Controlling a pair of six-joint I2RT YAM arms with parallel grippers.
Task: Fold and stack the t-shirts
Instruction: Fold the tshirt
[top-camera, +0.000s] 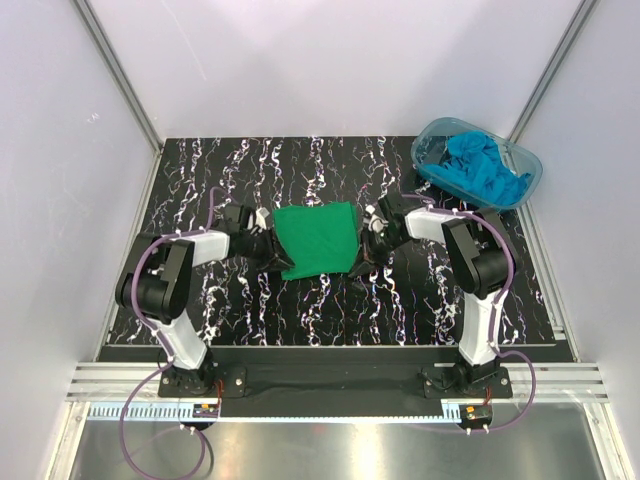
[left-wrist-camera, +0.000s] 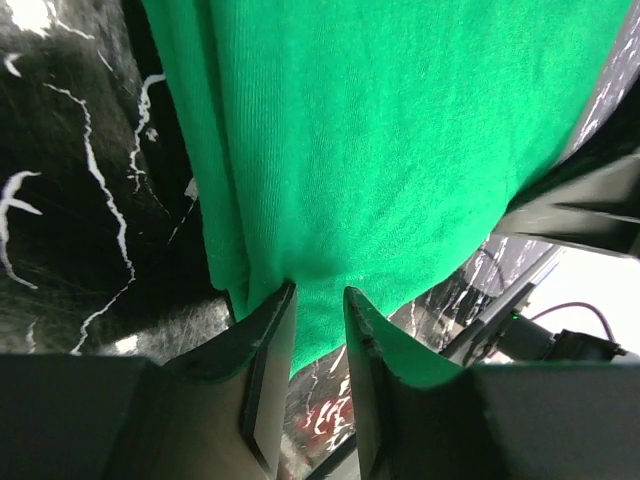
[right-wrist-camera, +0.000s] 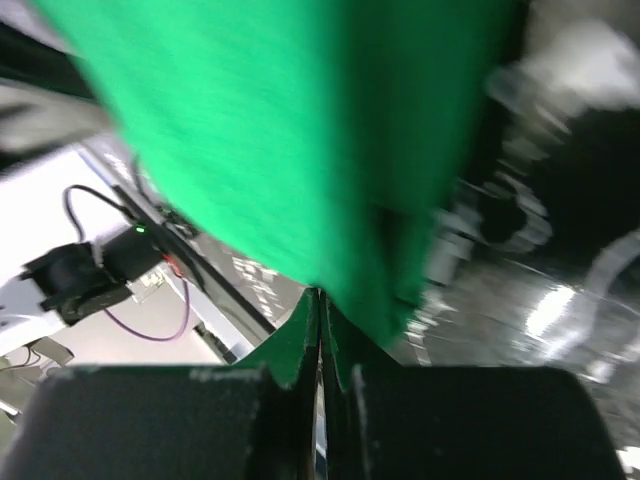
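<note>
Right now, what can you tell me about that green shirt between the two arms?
The green t-shirt is plain, soft knit cloth with no print, folded into a rough rectangle, slightly skewed, at the middle of the black marbled table. The left gripper has its fingers astride the left edge, slightly parted; whether they pinch it is unclear. The right gripper, jaws shut, seems to pinch the right edge. No sleeves or collar show.

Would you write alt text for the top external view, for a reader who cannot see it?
A folded green t-shirt sits centre frame, the left gripper and right gripper at its side edges. Turquoise t-shirts fill a clear tub at far right.
</note>
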